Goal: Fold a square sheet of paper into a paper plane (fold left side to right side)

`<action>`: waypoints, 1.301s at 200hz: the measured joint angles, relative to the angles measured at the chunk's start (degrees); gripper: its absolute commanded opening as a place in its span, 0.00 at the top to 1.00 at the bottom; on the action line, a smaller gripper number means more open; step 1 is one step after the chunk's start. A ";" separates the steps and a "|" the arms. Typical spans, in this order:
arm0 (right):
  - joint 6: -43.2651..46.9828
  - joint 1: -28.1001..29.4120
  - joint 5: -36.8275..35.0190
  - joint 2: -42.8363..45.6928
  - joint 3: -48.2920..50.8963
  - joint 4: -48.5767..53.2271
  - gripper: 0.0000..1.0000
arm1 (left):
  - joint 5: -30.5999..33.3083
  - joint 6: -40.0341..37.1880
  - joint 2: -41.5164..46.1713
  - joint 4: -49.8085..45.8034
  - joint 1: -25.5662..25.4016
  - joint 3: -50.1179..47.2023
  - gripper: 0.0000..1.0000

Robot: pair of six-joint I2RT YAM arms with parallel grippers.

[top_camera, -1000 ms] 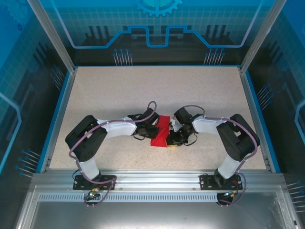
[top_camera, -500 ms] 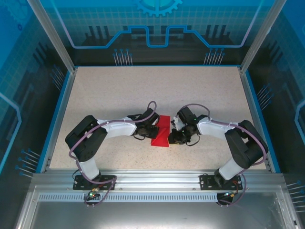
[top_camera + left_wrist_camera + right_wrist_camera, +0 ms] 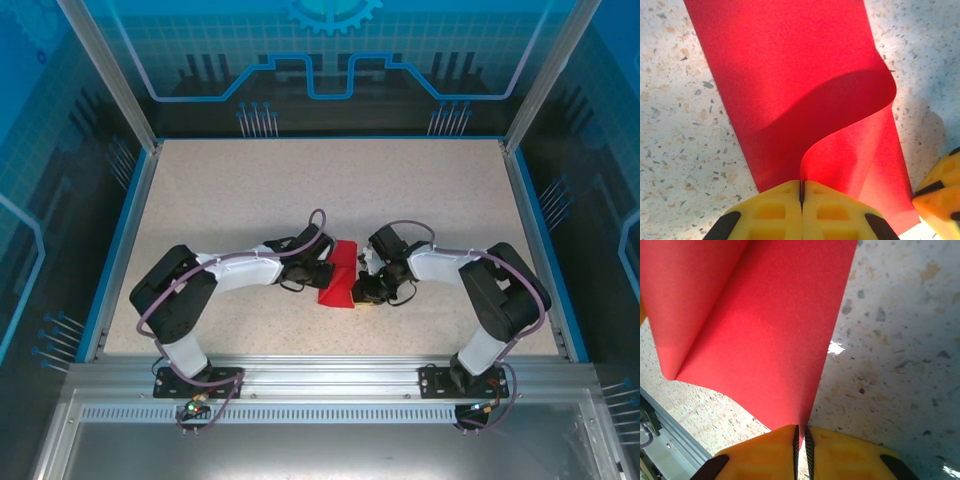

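Currently, item 1: square sheet of paper (image 3: 340,278), red side showing, part-folded, lying on table (image 3: 250,190) btwn both arms. Item 2: left end effector (image 3: 801,186), pressed together, pinching the sheet's edge. Paper rises just ahead of its tips and bulges to its right in a loose roll, prob. so the left side carries across w/o creasing early. Item 3: right end effector (image 3: 800,431), part-open at the sheet's edge just ahead of its tips, likely to anchor it for alignment. Crease not yet pressed.
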State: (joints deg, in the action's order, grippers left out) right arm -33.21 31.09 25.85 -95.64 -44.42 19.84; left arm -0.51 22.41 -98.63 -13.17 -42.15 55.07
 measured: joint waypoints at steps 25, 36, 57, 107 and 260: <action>0.02 0.00 -0.13 -0.09 -0.17 0.24 0.85 | 0.00 -0.09 0.02 -0.09 0.00 0.00 0.93; 0.02 0.00 -0.15 -0.09 -0.20 0.26 0.85 | 0.00 -0.09 0.00 -0.07 0.00 0.00 0.93; 0.04 0.00 -0.15 -0.09 -0.20 0.28 0.85 | 0.02 -0.09 -0.37 -0.04 0.00 0.00 0.93; 0.24 0.00 -0.15 -0.09 -0.31 0.50 0.85 | 0.02 -0.09 -2.29 0.00 0.00 0.00 0.93; -9.05 -1.62 0.20 3.54 -3.34 -9.97 0.86 | 0.00 -0.07 -3.02 0.66 0.00 0.04 0.93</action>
State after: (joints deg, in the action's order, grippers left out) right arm -42.26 29.47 26.04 -92.09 -47.77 9.87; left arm -0.51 22.35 -101.65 -12.51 -42.15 55.11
